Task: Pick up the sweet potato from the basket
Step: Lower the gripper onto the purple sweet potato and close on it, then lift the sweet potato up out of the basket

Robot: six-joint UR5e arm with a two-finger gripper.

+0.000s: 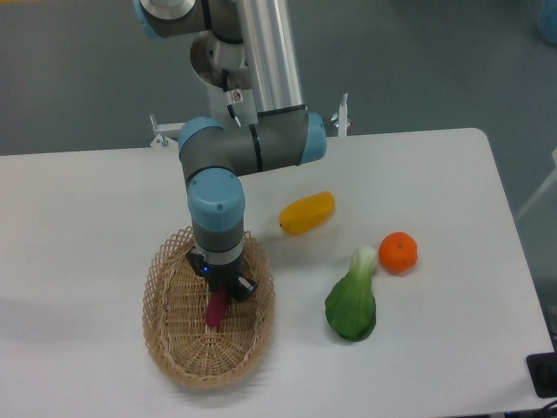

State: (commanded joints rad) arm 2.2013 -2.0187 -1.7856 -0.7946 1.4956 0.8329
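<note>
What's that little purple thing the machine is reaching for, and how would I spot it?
Find the tan wicker basket at the table's front left. Inside it, directly under the pincer, lies the sweet potato. It is slim and magenta-purple, the only item in the basket; the other produce lies outside.

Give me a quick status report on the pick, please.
Gripper down inside basket, jaw state unclear. Sweet potato directly beneath it, partly hidden. Nothing else in basket.

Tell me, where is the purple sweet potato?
The sweet potato sits inside the basket at the table's front left, right under the claw.
</note>
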